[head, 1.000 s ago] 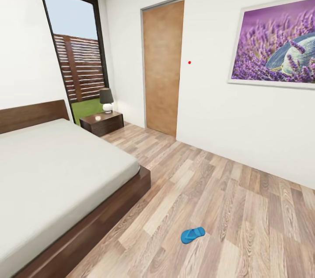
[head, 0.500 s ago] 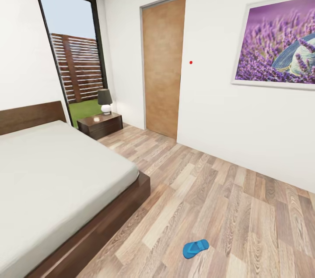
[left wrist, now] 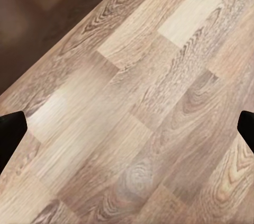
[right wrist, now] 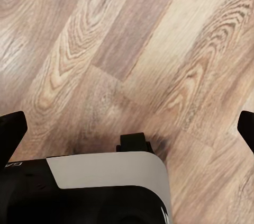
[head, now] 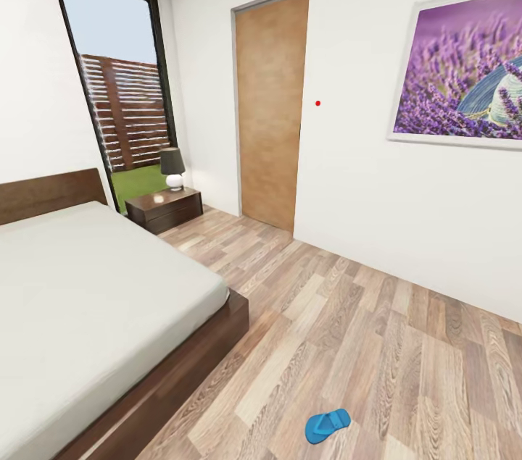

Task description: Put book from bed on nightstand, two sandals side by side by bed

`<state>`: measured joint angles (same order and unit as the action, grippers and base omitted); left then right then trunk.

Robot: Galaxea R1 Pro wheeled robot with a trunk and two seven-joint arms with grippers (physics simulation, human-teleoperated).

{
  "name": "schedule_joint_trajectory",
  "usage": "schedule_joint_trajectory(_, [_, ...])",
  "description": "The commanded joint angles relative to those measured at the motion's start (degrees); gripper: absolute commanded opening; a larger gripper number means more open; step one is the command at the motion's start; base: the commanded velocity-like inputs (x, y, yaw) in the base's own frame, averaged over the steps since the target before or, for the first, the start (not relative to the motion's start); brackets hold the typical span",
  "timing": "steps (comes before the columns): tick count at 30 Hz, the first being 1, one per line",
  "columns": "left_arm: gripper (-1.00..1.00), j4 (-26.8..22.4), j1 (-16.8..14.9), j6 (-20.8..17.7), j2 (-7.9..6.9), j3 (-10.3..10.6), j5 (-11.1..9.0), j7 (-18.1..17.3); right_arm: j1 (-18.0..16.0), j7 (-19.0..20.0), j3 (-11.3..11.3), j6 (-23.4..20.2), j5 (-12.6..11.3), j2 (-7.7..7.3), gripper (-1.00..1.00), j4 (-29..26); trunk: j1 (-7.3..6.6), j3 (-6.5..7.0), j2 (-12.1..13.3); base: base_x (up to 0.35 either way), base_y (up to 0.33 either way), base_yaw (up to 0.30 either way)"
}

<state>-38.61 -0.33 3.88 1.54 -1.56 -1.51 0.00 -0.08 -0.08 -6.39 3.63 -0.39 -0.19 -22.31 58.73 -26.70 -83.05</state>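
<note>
The bed point(head: 87, 286), with a pale mattress and a dark brown frame, takes up the left of the head view; the book is out of view. A dark brown nightstand point(head: 165, 208) stands beyond the bed near the window. One bright blue sandal point(head: 327, 425) lies on the plank floor to the right of the bed's corner, low in the picture. In the left wrist view my left gripper point(left wrist: 127, 131) is open over bare floor. My right gripper point(right wrist: 127, 128) is also open over the floor, holding nothing.
A small lamp point(head: 172, 167) sits on the nightstand. A tall window point(head: 119, 83), a brown door point(head: 270, 109) and a lavender picture point(head: 464, 76) line the walls. Wood floor point(head: 362, 329) stretches right of the bed. My own base point(right wrist: 106, 181) shows in the right wrist view.
The whole head view has shifted as the camera moves forward: the sandal sits lower in the picture and the picture frame further right. Nothing in the room has moved.
</note>
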Motion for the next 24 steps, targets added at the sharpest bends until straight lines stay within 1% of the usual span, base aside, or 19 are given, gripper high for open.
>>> schedule_joint_trajectory(1, [1.00,0.0,0.0,0.2,0.04,-0.1,-0.2,0.0,0.0,0.0,-0.1,0.1,0.0,0.02,1.00,0.0,0.00,-0.05,0.0,0.013,0.000,0.000])
schedule_joint_trajectory(7, [1.00,0.0,0.0,0.2,0.04,-0.1,-0.2,0.0,0.0,0.0,-0.1,0.1,0.0,-0.01,1.00,0.0,0.00,-0.05,0.0,0.008,0.000,0.000])
schedule_joint_trajectory(10, [1.00,0.0,0.0,0.2,0.04,-0.1,-0.2,0.0,0.0,0.0,-0.1,0.1,0.0,-0.04,1.00,0.0,0.00,-0.05,0.0,0.115,0.000,0.000])
schedule_joint_trajectory(24, [1.00,0.0,0.0,0.2,0.04,-0.1,-0.2,0.0,0.0,0.0,-0.1,0.1,0.0,-0.04,1.00,0.0,0.00,-0.05,0.0,0.272,0.000,0.000])
